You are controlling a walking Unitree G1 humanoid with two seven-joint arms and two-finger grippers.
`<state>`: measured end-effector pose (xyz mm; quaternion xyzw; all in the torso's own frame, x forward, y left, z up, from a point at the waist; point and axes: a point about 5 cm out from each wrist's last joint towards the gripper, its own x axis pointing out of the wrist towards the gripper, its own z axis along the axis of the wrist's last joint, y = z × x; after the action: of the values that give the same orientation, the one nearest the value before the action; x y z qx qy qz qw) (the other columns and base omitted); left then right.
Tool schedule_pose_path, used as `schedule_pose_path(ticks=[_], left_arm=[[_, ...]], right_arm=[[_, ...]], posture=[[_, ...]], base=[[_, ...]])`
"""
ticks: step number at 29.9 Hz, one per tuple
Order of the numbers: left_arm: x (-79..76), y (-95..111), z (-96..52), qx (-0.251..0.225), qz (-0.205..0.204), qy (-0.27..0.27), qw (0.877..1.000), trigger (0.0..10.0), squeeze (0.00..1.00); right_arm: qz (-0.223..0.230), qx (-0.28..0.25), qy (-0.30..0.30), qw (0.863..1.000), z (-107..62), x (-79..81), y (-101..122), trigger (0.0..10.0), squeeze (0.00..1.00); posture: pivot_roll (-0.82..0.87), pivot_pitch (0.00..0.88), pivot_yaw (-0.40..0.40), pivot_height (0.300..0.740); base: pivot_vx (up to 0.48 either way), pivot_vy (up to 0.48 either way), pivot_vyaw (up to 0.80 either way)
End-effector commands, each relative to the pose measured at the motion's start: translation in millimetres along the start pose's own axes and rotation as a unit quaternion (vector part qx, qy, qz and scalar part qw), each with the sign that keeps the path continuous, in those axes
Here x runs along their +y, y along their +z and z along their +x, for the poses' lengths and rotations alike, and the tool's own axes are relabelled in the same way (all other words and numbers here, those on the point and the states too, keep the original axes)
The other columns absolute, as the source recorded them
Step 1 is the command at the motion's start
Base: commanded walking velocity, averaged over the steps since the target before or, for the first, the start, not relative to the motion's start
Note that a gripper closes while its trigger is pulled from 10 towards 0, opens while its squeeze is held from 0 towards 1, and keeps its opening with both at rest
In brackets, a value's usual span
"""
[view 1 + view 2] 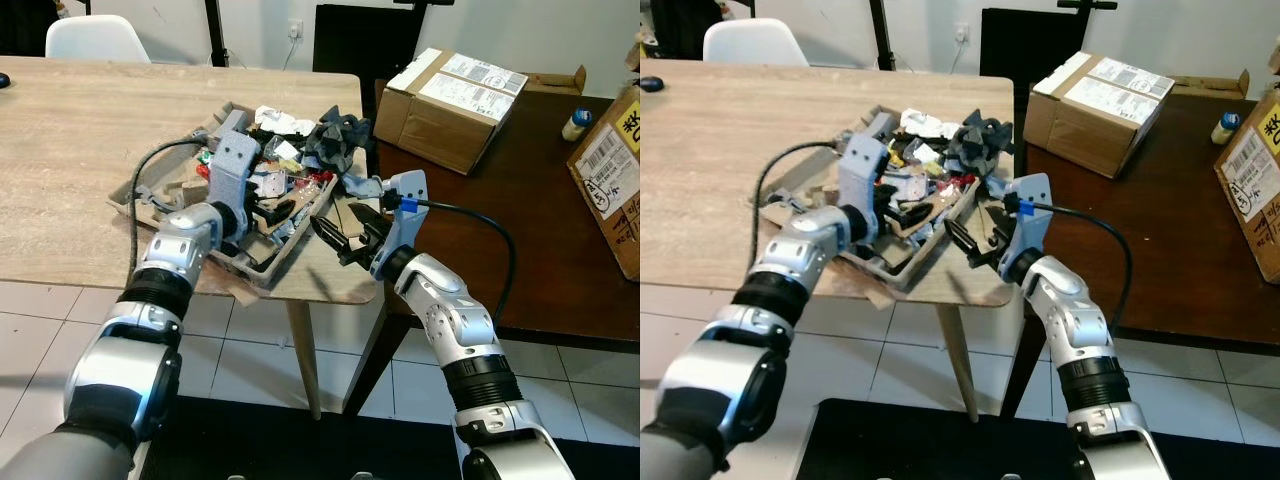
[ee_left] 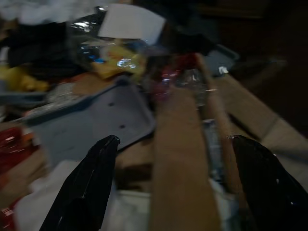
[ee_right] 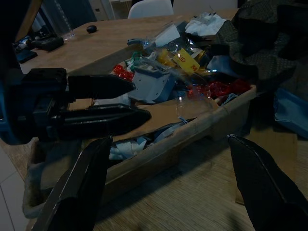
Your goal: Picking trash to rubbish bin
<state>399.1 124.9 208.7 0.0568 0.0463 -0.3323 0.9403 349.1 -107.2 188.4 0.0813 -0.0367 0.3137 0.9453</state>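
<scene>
1. The cardboard tray (image 1: pixel 262 262) heaped with trash (image 1: pixel 290 170) sits at the near corner of the light wooden worktop (image 1: pixel 80 140).
2. The left end effector (image 1: pixel 262 212) reaches into the tray from its left side, fingers spread wide over the scraps, pinching nothing; a cardboard strip (image 2: pixel 180 159) lies between its fingers (image 2: pixel 86 183).
3. The right end effector (image 1: pixel 345 238) hovers just right of the tray's near wall, fingers spread apart and empty.
4. Right of the tray, cardboard boxes (image 1: pixel 450 95) rest on a dark table (image 1: pixel 520 230).
</scene>
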Motion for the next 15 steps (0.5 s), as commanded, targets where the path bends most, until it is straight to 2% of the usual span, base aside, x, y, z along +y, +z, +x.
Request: schedule_pose_path(ticks=[1,6,9,10,15], left_arm=[[-7.8,-6,4.3,0.013,0.004,-0.022,1.000,10.0,0.00],[-12.3,-19,5.4,0.052,0.045,-0.032,0.997,10.0,0.00],[-10.1,-32,3.2,0.103,0.118,-0.018,0.988,10.0,0.00],[-8.9,-34,2.5,0.110,0.128,-0.012,0.986,10.0,0.00],[-4.7,-28,2.2,0.092,0.125,0.010,0.988,10.0,0.00]], right_arm=[[-0.002,0.006,-0.002,1.000,-2.4,0.6,-6,10.0,0.00],[-0.004,0.007,-0.002,1.000,-2.8,1.1,-7,10.0,0.00],[-0.004,0.007,0.001,1.000,-2.9,1.5,-6,10.0,0.00],[-0.004,0.006,0.002,1.000,-2.8,1.8,-6,10.0,0.00],[-0.004,0.003,0.006,1.000,-2.4,2.7,-4,10.0,0.00]], posture=[[0.09,0.165,0.008,0.740],[0.09,0.161,0.007,0.740],[0.09,0.159,0.007,0.740],[0.09,0.159,0.008,0.740],[0.10,0.157,0.008,0.740]], base=[[0.000,0.000,0.00],[0.000,0.000,0.00],[0.000,0.000,0.00],[0.000,0.000,0.00],[0.000,0.000,0.00]])
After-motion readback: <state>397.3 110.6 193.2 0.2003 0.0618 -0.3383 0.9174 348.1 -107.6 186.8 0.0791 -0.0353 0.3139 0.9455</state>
